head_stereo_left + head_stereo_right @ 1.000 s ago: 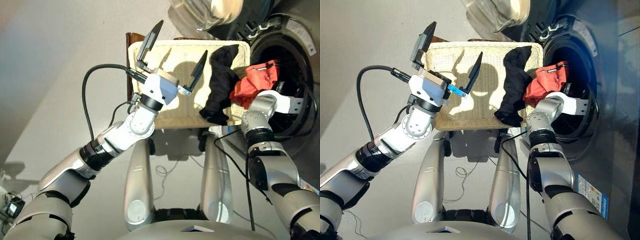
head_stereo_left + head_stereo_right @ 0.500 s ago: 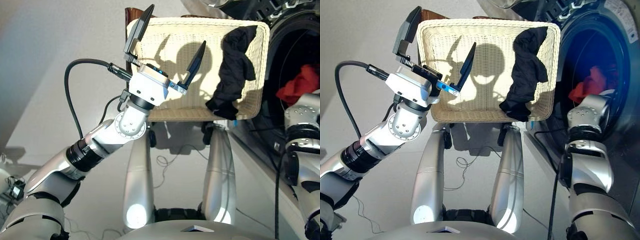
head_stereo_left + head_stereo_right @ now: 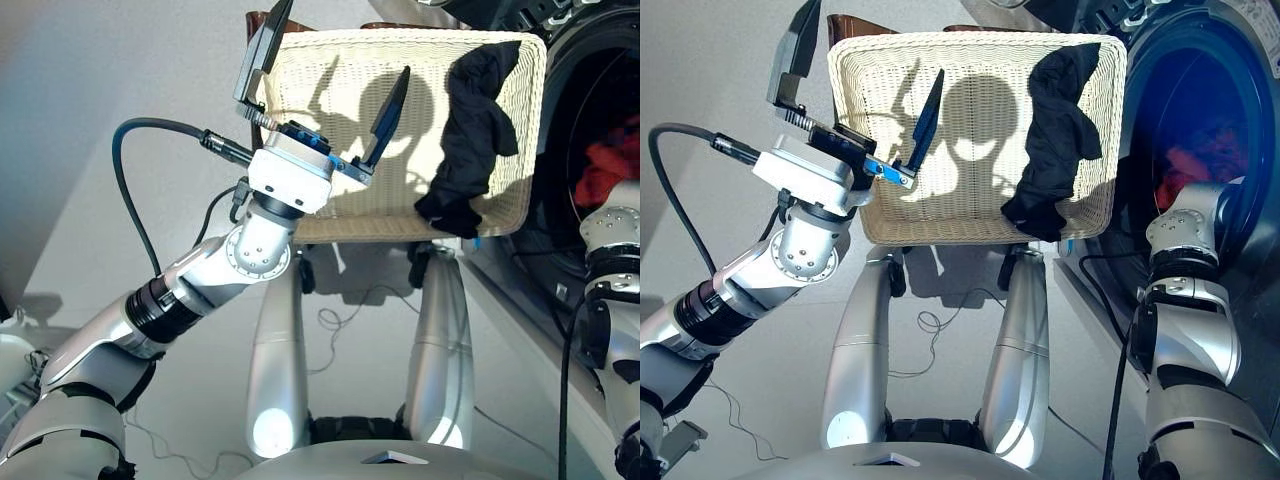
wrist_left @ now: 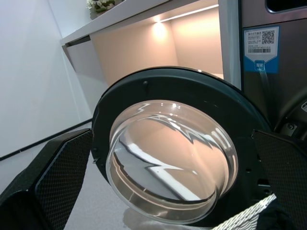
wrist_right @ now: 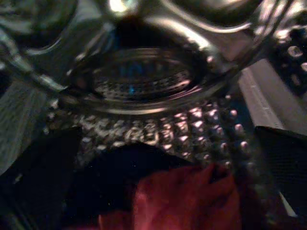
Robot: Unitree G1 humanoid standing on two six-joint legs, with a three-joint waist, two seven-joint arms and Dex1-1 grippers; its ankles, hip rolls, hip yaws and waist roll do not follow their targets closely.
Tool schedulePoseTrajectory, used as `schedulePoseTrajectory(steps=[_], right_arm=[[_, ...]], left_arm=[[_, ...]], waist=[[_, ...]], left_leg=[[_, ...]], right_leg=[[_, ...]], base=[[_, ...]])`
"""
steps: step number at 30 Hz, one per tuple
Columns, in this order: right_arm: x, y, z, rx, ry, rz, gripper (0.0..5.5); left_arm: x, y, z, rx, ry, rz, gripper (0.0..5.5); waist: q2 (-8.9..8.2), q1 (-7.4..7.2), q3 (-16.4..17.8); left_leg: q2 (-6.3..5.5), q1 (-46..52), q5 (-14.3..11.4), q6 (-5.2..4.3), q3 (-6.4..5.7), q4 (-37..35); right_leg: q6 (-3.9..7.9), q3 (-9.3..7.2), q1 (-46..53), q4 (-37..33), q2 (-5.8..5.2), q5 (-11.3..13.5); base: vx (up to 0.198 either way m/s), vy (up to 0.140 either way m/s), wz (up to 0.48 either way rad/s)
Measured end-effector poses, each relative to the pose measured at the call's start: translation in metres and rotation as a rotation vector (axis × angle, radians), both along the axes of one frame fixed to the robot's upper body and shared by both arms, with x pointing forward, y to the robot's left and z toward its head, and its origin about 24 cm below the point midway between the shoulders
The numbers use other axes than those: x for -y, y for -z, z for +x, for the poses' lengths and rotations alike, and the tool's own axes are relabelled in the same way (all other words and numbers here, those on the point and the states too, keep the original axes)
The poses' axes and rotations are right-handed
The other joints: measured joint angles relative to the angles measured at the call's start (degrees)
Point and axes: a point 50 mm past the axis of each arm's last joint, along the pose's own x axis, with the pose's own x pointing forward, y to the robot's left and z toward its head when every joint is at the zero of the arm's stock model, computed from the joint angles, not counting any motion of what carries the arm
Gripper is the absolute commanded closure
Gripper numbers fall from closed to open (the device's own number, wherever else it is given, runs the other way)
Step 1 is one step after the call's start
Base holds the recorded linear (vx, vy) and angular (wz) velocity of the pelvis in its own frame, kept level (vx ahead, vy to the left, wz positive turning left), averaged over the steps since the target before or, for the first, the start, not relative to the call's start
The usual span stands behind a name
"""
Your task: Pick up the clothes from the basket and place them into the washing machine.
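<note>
The black garment (image 3: pixel 470 140) lies draped at 3 o'clock in the basket (image 3: pixel 330 60), awaiting pickup, the left gripper (image 3: pixel 320 75) spread wide well to the left of it, the right gripper's state untellable inside the washing machine (image 3: pixel 1200 90).

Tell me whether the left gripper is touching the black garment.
Apart. The left eye view shows the left gripper open over bare wicker, with basket weave between it and the black garment.
</note>
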Motion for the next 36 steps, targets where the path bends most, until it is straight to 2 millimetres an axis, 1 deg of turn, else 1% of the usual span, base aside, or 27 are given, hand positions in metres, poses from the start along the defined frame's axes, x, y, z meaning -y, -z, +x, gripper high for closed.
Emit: schedulePoseTrajectory(steps=[1, 2, 4, 6, 7, 9, 11, 12, 13, 14, 15, 18, 20, 21, 22, 24, 26, 27, 28, 30, 33, 34, 36], right_arm=[[-0.002, 0.003, 0.001, -0.023, -0.015, -0.018, 0.00], [-0.006, 0.010, 0.002, -0.082, -0.037, -0.066, 0.00], [-0.020, 0.016, 0.009, -0.193, -0.102, -0.201, 0.00], [-0.038, 0.024, 0.015, -0.264, -0.162, -0.304, 0.00], [-0.046, 0.030, 0.018, -0.291, -0.189, -0.328, 0.00], [-0.064, 0.043, 0.022, -0.335, -0.253, -0.369, 0.00], [-0.081, 0.062, 0.025, -0.383, -0.350, -0.398, 0.00], [-0.088, 0.068, 0.026, -0.392, -0.381, -0.390, 0.00], [-0.098, 0.081, 0.026, -0.413, -0.419, -0.379, 0.00], [-0.106, 0.086, 0.025, -0.414, -0.443, -0.372, 0.00], [-0.115, 0.099, 0.022, -0.441, -0.478, -0.362, 0.00], [-0.152, 0.136, 0.015, -0.522, -0.649, -0.357, 0.00], [-0.176, 0.160, 0.007, -0.585, -0.787, -0.384, 0.00], [-0.184, 0.166, 0.003, -0.599, -0.836, -0.397, 0.00], [-0.187, 0.170, 0.000, -0.611, -0.864, -0.418, 0.00], [-0.189, 0.182, -0.007, -0.665, -0.927, -0.452, 0.00], [-0.189, 0.191, -0.013, -0.708, -0.967, -0.481, 0.00], [-0.189, 0.194, -0.016, -0.730, -0.990, -0.505, 0.00], [-0.190, 0.197, -0.019, -0.746, -1.018, -0.536, 0.00], [-0.193, 0.197, -0.024, -0.758, -1.083, -0.612, 0.00], [-0.196, 0.184, -0.024, -0.705, -1.130, -0.707, 0.00], [-0.198, 0.174, -0.021, -0.673, -1.137, -0.739, 0.00], [-0.204, 0.160, -0.022, -0.592, -1.165, -0.791, 0.00]], left_arm=[[0.000, 0.000, 0.000, -0.001, 0.000, -0.001, 0.00], [0.000, 0.001, 0.000, -0.003, 0.000, -0.001, 0.00], [0.000, 0.000, -0.001, 0.005, 0.009, -0.006, 0.00], [0.002, -0.002, -0.002, 0.021, 0.013, -0.008, 0.00], [0.003, -0.002, -0.002, 0.027, 0.016, -0.011, 0.00], [0.003, -0.002, -0.002, 0.028, 0.018, -0.022, 0.00], [0.003, -0.003, -0.002, 0.023, 0.015, -0.051, 0.00], [0.003, -0.002, -0.002, 0.018, 0.018, -0.060, 0.00], [0.003, -0.003, -0.003, 0.019, 0.017, -0.064, 0.00], [0.002, -0.002, -0.002, 0.015, 0.013, -0.068, 0.00], [0.003, -0.002, -0.002, 0.013, 0.013, -0.072, 0.00], [0.001, 0.004, -0.001, -0.007, -0.002, -0.085, 0.00], [-0.001, 0.011, 0.001, -0.028, -0.022, -0.072, 0.00], [-0.001, 0.013, 0.002, -0.026, -0.030, -0.061, 0.00], [-0.002, 0.013, 0.002, -0.022, -0.034, -0.059, 0.00], [-0.005, 0.018, 0.008, -0.032, -0.071, -0.030, 0.00], [-0.009, 0.024, 0.011, -0.056, -0.091, -0.019, 0.00], [-0.013, 0.026, 0.011, -0.068, -0.105, -0.023, 0.00], [-0.016, 0.028, 0.012, -0.080, -0.116, -0.027, 0.00], [-0.019, 0.028, 0.012, -0.083, -0.120, -0.017, 0.00], [-0.024, 0.030, 0.013, -0.099, -0.124, -0.024, 0.00], [-0.024, 0.031, 0.013, -0.119, -0.112, -0.032, 0.00], [-0.028, 0.040, 0.013, -0.195, -0.095, -0.086, 0.00]], waist=[[0.04, 0.07, 0.0], [0.04, 0.07, 0.0], [0.06, 0.06, 0.0], [0.07, -0.07, 0.0], [0.07, -0.04, 0.0], [0.07, -0.07, 0.0], [0.06, -0.14, 0.0], [0.07, -0.04, 0.0], [0.10, -0.08, 0.0], [0.09, -0.25, 0.0], [0.09, -0.25, 0.0], [0.08, -0.46, 0.0], [0.05, -0.90, 0.0], [0.08, -0.93, -0.1], [0.05, -1.09, -0.1], [0.05, -1.55, 0.0], [-0.08, -1.35, 0.0], [-0.11, -1.39, -0.1], [-0.16, -1.42, -0.1], [-0.34, -1.37, -0.1], [-0.48, -1.37, -0.2], [-0.55, -1.39, -0.2], [-0.64, -1.48, -0.2]], left_leg=[[0.01, 0.2, 0.0, 0.00, 0.08, 0.0], [0.02, 0.5, 0.0, 0.00, 0.12, -0.1], [0.10, 0.9, 0.0, -0.03, 0.14, -0.2], [0.31, 1.0, -0.1, 0.00, 0.26, -0.3], [0.31, 1.1, -0.1, 0.12, 0.34, -0.3], [0.38, 1.6, -0.1, -0.02, 0.29, -0.5], [0.54, 2.2, -0.2, 0.08, 0.30, -1.0], [0.69, 2.6, -0.2, 0.08, 0.34, -1.2], [0.86, 3.1, -0.2, 0.08, 0.41, -1.3], [1.06, 3.6, -0.2, 0.05, 0.37, -1.5], [1.06, 4.2, -0.2, 0.02, 0.39, -1.7], [1.33, 7.4, -0.4, -0.27, 0.32, -2.8], [1.42, 10.9, -0.6, -0.55, 0.02, -4.6], [1.42, 12.4, -0.5, -0.53, -0.16, -5.4], [1.43, 13.4, -0.5, -0.51, -0.32, -5.9], [1.21, 15.6, -0.4, -0.51, -0.98, -6.7], [1.10, 18.6, 0.0, -0.45, -1.19, -8.2], [1.07, 20.4, 0.0, -0.49, -1.15, -8.9], [1.05, 22.2, 0.1, -0.50, -1.17, -9.5], [1.05, 24.9, 0.2, -0.58, -1.34, -10.6], [1.04, 27.1, 0.3, -0.66, -1.48, -11.3], [1.01, 27.5, 0.3, -0.66, -1.53, -11.5], [1.11, 29.0, 0.4, -0.66, -1.43, -12.2]], right_leg=[[0.02, 0.12, 0.1, 0.1, -0.06, 0.0], [0.01, 0.13, 0.4, 0.0, -0.05, 0.0], [-0.02, 0.11, 0.8, -0.1, 0.03, 0.0], [-0.10, 0.16, 0.8, -0.2, 0.31, 0.1], [-0.11, 0.14, 0.8, -0.2, 0.53, 0.1], [-0.23, 0.14, 1.3, -0.4, 0.83, 0.1], [-0.27, 0.11, 1.8, -0.7, 0.89, 0.2], [-0.30, 0.12, 2.2, -0.9, 0.87, 0.2], [-0.32, 0.09, 2.7, -1.1, 0.84, 0.2], [-0.32, -0.06, 3.2, -1.4, 0.92, 0.2], [-0.29, -0.09, 3.8, -1.5, 0.90, 0.2], [-0.30, -0.63, 7.4, -2.9, 1.18, 0.1], [-0.21, -1.56, 11.2, -4.5, 1.41, 0.1], [-0.20, -1.83, 12.9, -5.3, 1.52, 0.1], [-0.17, -2.04, 13.9, -5.8, 1.46, 0.1], [0.24, -3.10, 16.9, -6.8, 1.32, -0.2], [0.11, -3.70, 20.2, -8.0, 1.31, -0.2], [0.21, -3.86, 21.9, -8.7, 1.31, -0.2], [0.25, -4.46, 23.7, -9.4, 1.30, -0.3], [0.34, -5.03, 26.7, -10.5, 1.29, -0.3], [0.44, -5.39, 29.1, -11.3, 1.30, -0.4], [0.45, -5.46, 29.6, -11.5, 1.29, -0.4], [0.44, -5.58, 31.0, -12.2, 1.38, -0.3]], base=[[0.000, 0.000, 0.000], [0.000, 0.000, 0.000], [0.000, 0.000, 0.000], [0.000, 0.000, 0.000], [0.000, 0.000, 0.000], [0.000, 0.000, 0.000], [0.000, 0.000, 0.000], [0.000, 0.000, 0.000], [0.000, 0.000, 0.000], [0.000, 0.000, 0.000], [0.000, 0.000, 0.000], [0.048, 0.007, -0.055], [0.029, 0.001, -0.017], [0.053, -0.007, 0.016], [0.126, -0.011, 0.063], [0.095, -0.006, 0.106], [0.068, 0.016, 0.049], [0.086, 0.022, 0.000], [0.000, 0.000, 0.000], [0.000, 0.000, 0.000], [0.000, 0.000, 0.000], [0.051, 0.028, 0.003], [0.075, 0.014, -0.033]])
